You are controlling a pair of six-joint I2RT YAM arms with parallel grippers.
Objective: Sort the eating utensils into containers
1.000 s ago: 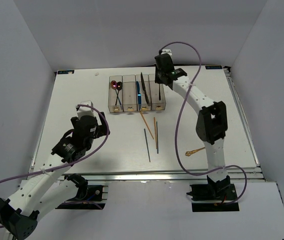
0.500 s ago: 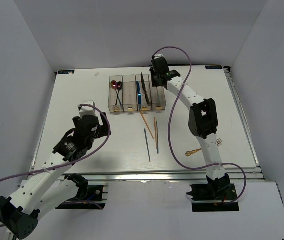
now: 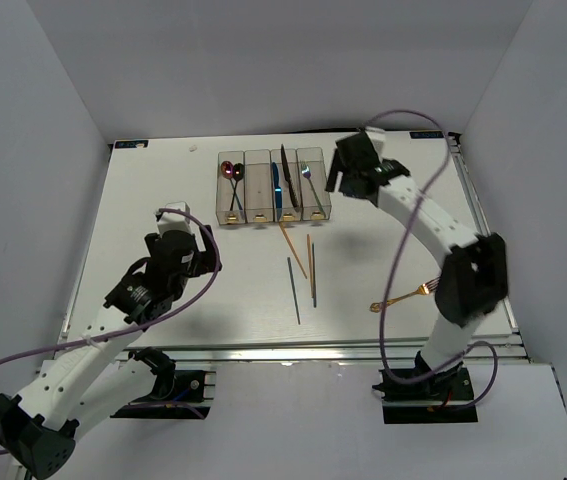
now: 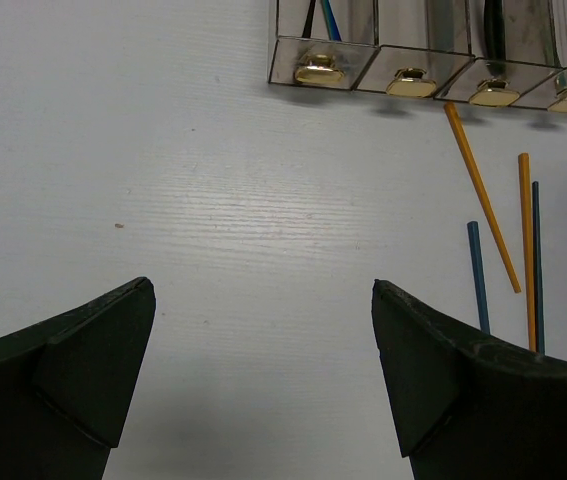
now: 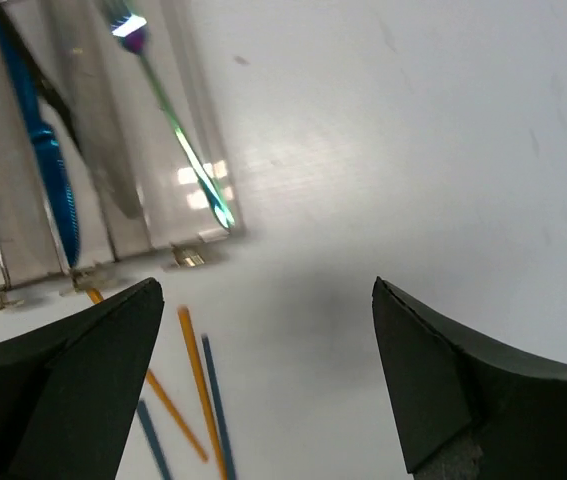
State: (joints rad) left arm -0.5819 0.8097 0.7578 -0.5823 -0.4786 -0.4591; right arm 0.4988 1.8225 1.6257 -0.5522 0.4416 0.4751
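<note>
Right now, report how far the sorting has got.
Done: two spoons in the leftmost bin, blue knife and black knife in the third, iridescent fork in the rightmost. In hand: nothing; left gripper and right gripper are both open and empty. Left: four chopsticks and the gold fork lie on the table.

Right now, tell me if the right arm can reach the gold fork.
Probably yes: the gold fork lies alone and uncovered, and the right hand is open and empty. But the arm would have to fold back close beside its own elbow.
</note>
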